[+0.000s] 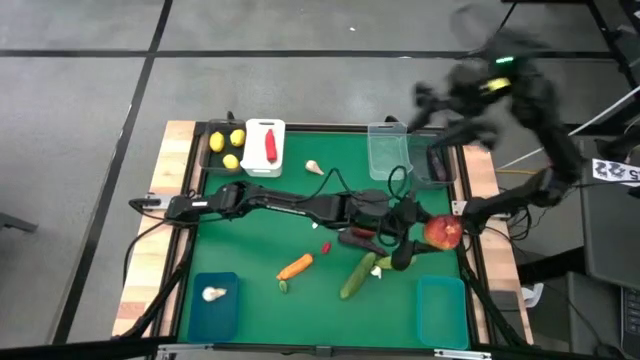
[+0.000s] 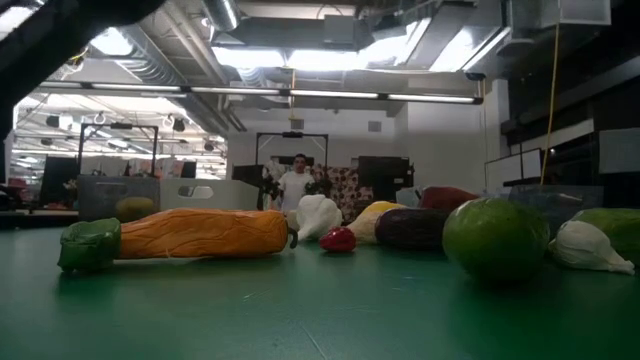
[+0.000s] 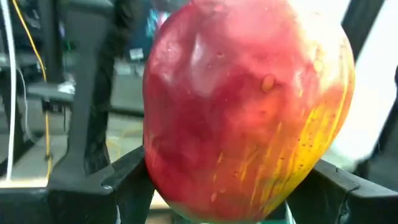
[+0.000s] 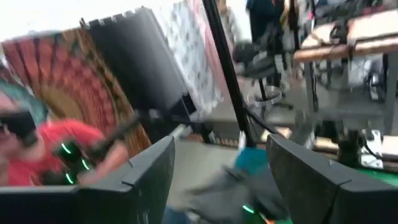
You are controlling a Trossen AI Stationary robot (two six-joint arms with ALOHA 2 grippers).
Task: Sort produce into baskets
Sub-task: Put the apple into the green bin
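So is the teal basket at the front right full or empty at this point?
Empty. In the high view the front-right teal basket shows only its bare floor, while the front-left teal basket holds one garlic bulb.

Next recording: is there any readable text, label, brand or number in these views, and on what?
None can be read.
Black-and-white patterned tag at the right edge of the high view, off the table: marks too small to read.
Red-and-yellow toy fruit in the left gripper, bins and green mat: no lettering visible.
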